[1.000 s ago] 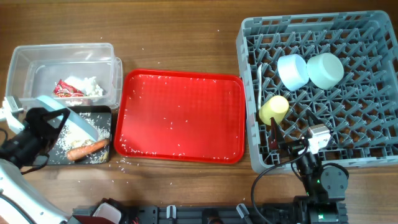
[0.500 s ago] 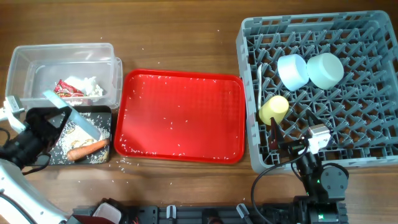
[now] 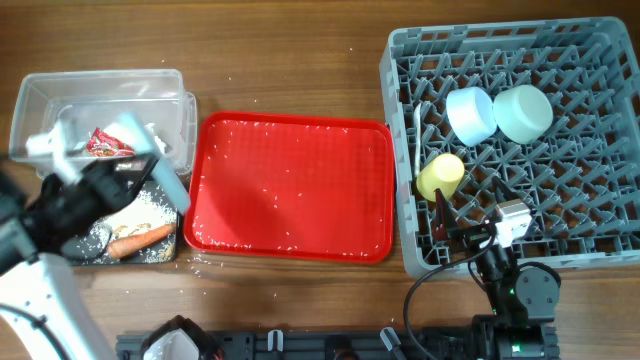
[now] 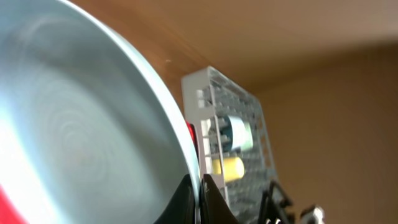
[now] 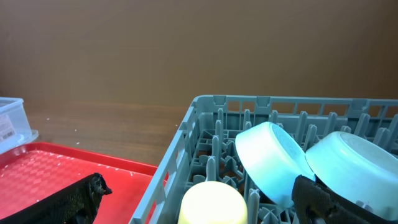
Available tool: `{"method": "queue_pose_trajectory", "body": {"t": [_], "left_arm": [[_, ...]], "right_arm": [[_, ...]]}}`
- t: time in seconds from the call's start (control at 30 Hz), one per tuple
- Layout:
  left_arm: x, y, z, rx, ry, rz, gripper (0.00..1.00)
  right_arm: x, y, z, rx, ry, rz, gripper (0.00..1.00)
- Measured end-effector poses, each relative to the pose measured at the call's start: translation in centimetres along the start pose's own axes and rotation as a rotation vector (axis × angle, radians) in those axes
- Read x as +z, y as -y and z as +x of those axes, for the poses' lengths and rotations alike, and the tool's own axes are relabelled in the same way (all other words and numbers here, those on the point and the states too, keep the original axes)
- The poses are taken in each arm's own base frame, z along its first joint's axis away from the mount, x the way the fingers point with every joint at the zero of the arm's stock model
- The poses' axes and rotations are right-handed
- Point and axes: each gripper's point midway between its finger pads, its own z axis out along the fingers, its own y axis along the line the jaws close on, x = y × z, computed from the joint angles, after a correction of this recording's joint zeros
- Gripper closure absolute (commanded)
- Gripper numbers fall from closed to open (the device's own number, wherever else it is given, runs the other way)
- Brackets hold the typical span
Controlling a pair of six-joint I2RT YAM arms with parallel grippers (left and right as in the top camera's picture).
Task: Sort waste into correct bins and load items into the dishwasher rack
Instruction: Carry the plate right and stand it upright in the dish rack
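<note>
The left gripper (image 4: 198, 194) is clamped on the rim of the pale blue round plate (image 4: 81, 137), which it holds tilted. Just under it lies the shallow black rectangular tray (image 3: 165, 252) with the orange carrot-like piece (image 3: 140, 241), and beyond that the clear rectangular plastic tub (image 3: 100, 85). The right gripper (image 5: 199, 186) gapes wide and empty. Just ahead of it lies the small yellow-green cup (image 5: 208, 202), then the pale blue bowl (image 5: 270, 158), both in the grey plastic pegged rack (image 5: 186, 134).

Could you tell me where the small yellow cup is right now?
In the overhead view, the yellow cup lies in the grey rack on the right, near its left wall and close to the blue bowl.
</note>
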Motion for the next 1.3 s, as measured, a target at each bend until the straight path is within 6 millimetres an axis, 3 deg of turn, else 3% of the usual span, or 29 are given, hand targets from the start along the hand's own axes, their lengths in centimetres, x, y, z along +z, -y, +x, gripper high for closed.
{"method": "queue_pose_trajectory", "body": {"t": [0.17, 0.2, 0.23, 0.33, 0.37, 0.5, 0.63, 0.8, 1.03, 1.07, 1.1, 1.17, 1.3], "left_arm": [[6.2, 8.0, 0.0, 0.283, -0.105, 0.200, 0.96], [8.4, 10.6, -0.1, 0.362, -0.107, 0.263, 0.96], [10.5, 13.1, 0.7, 0.398, -0.135, 0.333, 0.96], [15.3, 17.9, 2.2, 0.439, -0.155, 0.491, 0.96], [18.0, 20.4, 3.5, 0.436, -0.173, 0.580, 0.96], [24.3, 24.4, 7.5, 0.318, -0.207, 0.796, 0.96], [28.5, 24.2, 9.9, 0.051, -0.249, 0.788, 0.96], [31.4, 22.8, 10.3, -0.169, -0.223, 0.654, 0.96], [35.1, 16.4, 10.4, -0.371, -0.162, 0.324, 0.95], [35.2, 16.0, 10.3, -0.383, -0.149, 0.307, 0.88], [35.4, 15.7, 10.1, -0.399, -0.136, 0.293, 0.49], [35.5, 15.4, 9.8, -0.394, -0.110, 0.280, 0.00], [35.6, 14.0, 10.2, -0.268, -0.096, 0.211, 0.01]], "right_arm": [[0.0, 0.0, 0.0, 0.000, 0.000, 0.000, 0.00], [0.0, 0.0, 0.0, 0.000, 0.000, 0.000, 0.00], [0.0, 0.0, 0.0, 0.000, 0.001, 0.000, 0.00], [0.0, 0.0, 0.0, 0.000, 0.000, 0.000, 0.00], [0.0, 0.0, 0.1, 0.000, -0.001, 0.000, 0.00], [0.0, 0.0, 0.1, 0.000, -0.001, 0.000, 0.00], [0.0, 0.0, 0.0, 0.000, 0.000, 0.000, 0.00], [0.0, 0.0, 0.0, 0.000, 0.000, 0.000, 0.00], [0.0, 0.0, 0.0, 0.000, 0.000, 0.000, 0.00], [0.0, 0.0, 0.0, 0.000, 0.000, 0.000, 0.00], [0.0, 0.0, 0.0, 0.000, 0.000, 0.000, 0.00], [0.0, 0.0, 0.0, 0.000, 0.000, 0.000, 0.01], [0.0, 0.0, 0.0, 0.000, 0.000, 0.000, 0.00]]}}
